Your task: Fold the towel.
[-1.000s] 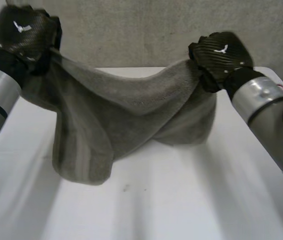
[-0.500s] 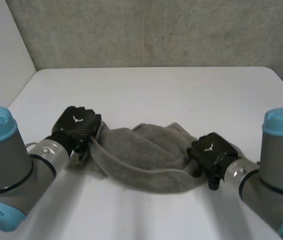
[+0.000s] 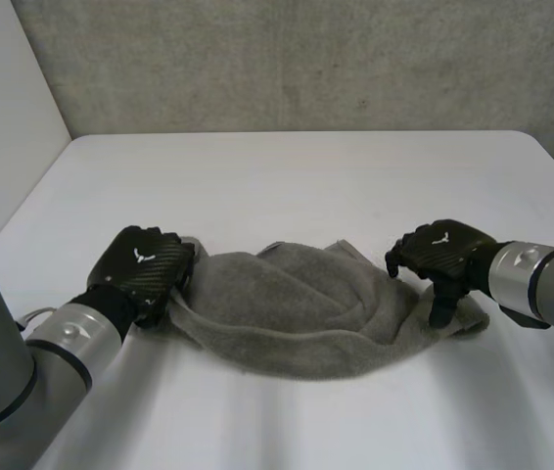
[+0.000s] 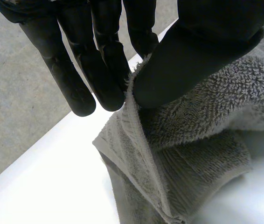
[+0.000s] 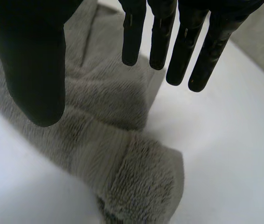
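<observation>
One towel (image 3: 297, 313), left hand (image 3: 145, 264) pinching, right hand (image 3: 443, 257) above

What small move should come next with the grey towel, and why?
Probably close the right hand on the towel: the left hand pinches an edge of the grey terry towel between thumb and fingers, while the right hand is open at the other end, bunched on the white table.

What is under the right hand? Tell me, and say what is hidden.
Under the right hand lies the bunched end of the towel, on the white table. Its fingers are straight and grip nothing. The folds cover the table beneath, so anything there cannot be seen.
</observation>
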Available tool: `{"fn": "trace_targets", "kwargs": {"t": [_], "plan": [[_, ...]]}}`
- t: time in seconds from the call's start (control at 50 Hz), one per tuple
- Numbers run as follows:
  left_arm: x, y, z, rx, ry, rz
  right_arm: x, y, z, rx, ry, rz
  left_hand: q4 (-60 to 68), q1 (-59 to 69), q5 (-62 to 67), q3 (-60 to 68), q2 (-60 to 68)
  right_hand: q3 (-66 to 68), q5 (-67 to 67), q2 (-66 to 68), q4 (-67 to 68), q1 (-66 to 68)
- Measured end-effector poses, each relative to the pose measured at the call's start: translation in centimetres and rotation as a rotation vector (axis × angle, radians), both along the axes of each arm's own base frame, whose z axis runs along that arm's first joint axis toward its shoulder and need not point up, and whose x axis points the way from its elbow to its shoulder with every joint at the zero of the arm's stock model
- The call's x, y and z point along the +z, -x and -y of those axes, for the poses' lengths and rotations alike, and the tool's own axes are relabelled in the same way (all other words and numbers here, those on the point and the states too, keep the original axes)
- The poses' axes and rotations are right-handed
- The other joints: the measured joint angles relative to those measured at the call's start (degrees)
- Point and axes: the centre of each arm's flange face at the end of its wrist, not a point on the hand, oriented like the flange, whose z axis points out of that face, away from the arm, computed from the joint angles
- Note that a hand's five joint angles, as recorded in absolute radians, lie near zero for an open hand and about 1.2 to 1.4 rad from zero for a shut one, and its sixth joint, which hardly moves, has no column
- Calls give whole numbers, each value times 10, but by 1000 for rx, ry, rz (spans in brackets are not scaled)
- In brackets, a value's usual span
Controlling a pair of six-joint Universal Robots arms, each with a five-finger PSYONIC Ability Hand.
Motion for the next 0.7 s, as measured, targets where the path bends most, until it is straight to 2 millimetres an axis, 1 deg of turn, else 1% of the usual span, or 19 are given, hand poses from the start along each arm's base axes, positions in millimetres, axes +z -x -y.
{"fn": "trace_targets", "kwargs": {"t": [0.04, 0.12, 0.26, 0.34, 0.44, 0.46, 0.5, 0.52, 0.54, 0.58, 0.6, 0.64, 0.66, 0.68, 0.7], "plan": [[0, -1, -2, -1, -1, 1, -3, -1, 2, 11, -11, -18, 0, 0, 0, 0, 0, 3, 2, 3, 2, 0], [-2, -3, -7, -1, -8, 4, -16, -2, 10, 23, -43, -69, 0, 0, 0, 0, 0, 18, 15, 17, 15, 13], [-5, -5, -7, 6, -16, 8, -28, 2, 18, -3, -47, -137, 0, 0, 0, 0, 0, 34, 30, 34, 31, 27], [-6, -6, -4, 14, -19, 9, -33, 5, 21, -9, -28, -196, 0, 0, 0, 0, 0, 92, 84, 94, 90, 80], [-8, -8, -1, 21, -25, 12, -36, 7, 21, -1, -20, -226, 0, 0, 0, 0, 0, 134, 123, 139, 132, 115], [-10, -8, 1, 23, -32, 15, -37, 7, 21, 1, -22, -231, 0, 0, 0, 0, 0, 178, 167, 181, 177, 153], [-13, -8, 3, 25, -40, 19, -39, 7, 21, 4, -23, -235, 0, 0, 0, 0, 0, 226, 215, 228, 225, 193], [-15, -7, 5, 26, -45, 22, -39, 7, 21, 5, -24, -236, 0, 0, 0, 0, 0, 263, 252, 264, 262, 226], [-19, -7, 9, 28, -56, 28, -40, 6, 23, 7, -19, -238, 0, 0, 0, 0, 0, 338, 327, 346, 339, 290], [-21, -6, 11, 30, -61, 30, -39, 6, 24, 8, -13, -237, 0, 0, 0, 0, 0, 361, 348, 366, 361, 305], [-23, -4, 18, 32, -65, 33, -36, 5, 29, 7, 9, -231, 0, 0, 0, 0, 0, 386, 373, 391, 390, 311], [-25, -2, 27, 33, -64, 36, -32, 3, 33, 4, 35, -224, 0, 0, 0, 0, 0, 392, 377, 394, 397, 311], [-25, -2, 27, 33, -64, 36, -32, 3, 33, 4, 35, -224, 0, 0, 0, 0, 0, 392, 377, 394, 397, 311], [-22, 3, 45, 34, -34, 40, -16, -1, 48, -12, 129, -194, 0, 0, 0, 0, 0, 392, 377, 394, 399, 311], [-18, 6, 56, 34, -3, 42, -7, -3, 57, -24, 187, -170, 0, 0, 0, 0, 0, 392, 377, 394, 399, 311]]}}
